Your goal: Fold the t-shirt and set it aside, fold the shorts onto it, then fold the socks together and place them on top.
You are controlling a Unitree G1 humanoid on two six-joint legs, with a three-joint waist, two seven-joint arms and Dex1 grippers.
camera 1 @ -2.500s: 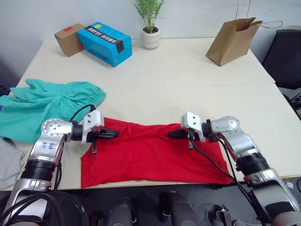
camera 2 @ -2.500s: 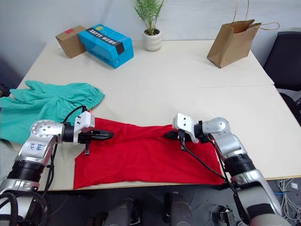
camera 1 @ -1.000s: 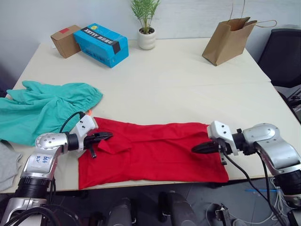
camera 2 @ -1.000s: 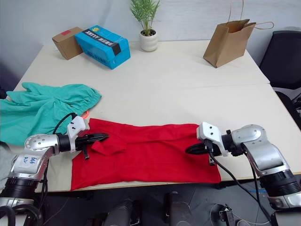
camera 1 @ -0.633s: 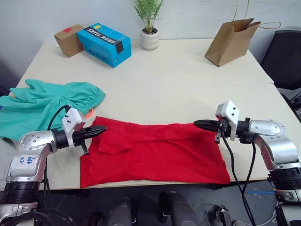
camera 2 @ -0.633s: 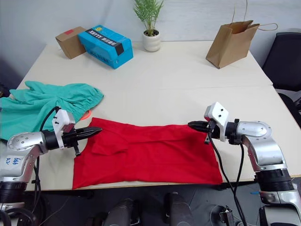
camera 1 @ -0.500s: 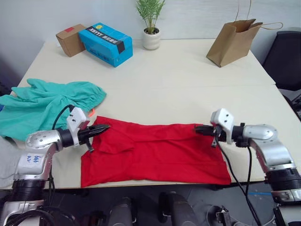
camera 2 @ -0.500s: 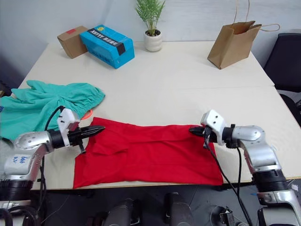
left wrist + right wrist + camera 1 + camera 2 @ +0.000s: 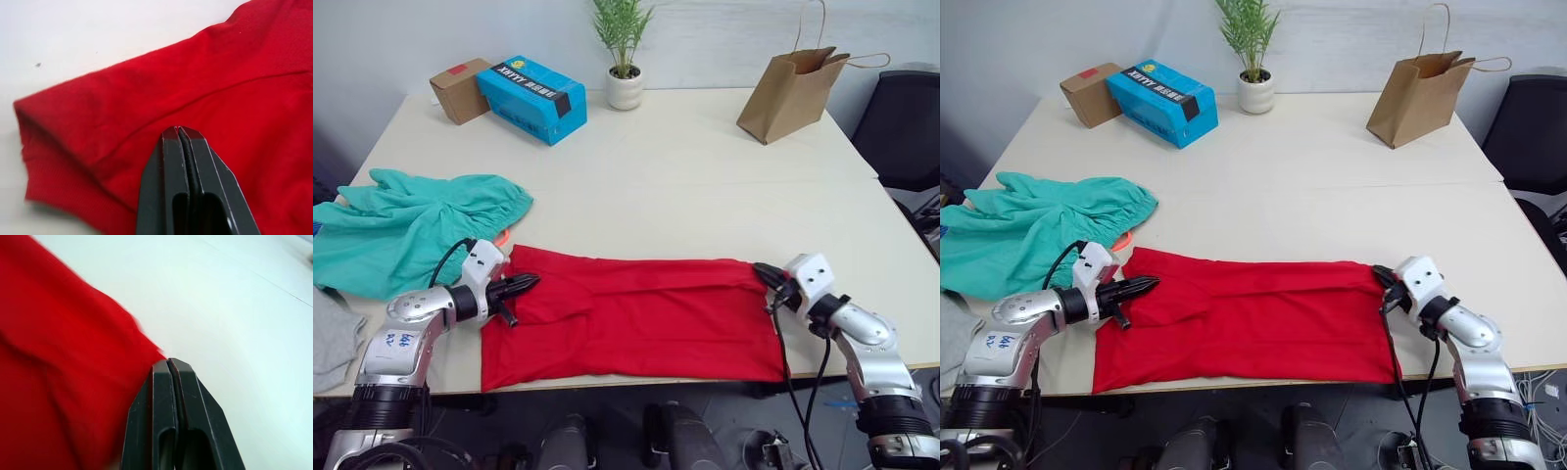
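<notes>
The red t-shirt [image 9: 636,313] lies as a long folded band along the table's front edge. My left gripper [image 9: 527,283] is shut, its tips resting on the shirt's left sleeve fold [image 9: 122,112]; no cloth shows between the fingers. My right gripper [image 9: 762,270] is shut too, its tips touching the shirt's far right corner [image 9: 146,350]. The teal shorts [image 9: 406,225] lie crumpled to the left, apart from the shirt, with an orange drawstring [image 9: 509,235] peeking out. Grey sock fabric [image 9: 328,338] shows at the left edge, partly cut off.
Along the back of the table [image 9: 705,176] stand a brown cardboard box [image 9: 457,90], a blue box [image 9: 530,86], a potted plant [image 9: 624,59] and a paper bag [image 9: 790,83]. A black chair [image 9: 906,127] is off the right side.
My right gripper slid rightward along the shirt's far edge to its right corner, the forearm dropping nearer the front edge. The left gripper stayed at the left sleeve. The camera shifted slightly.
</notes>
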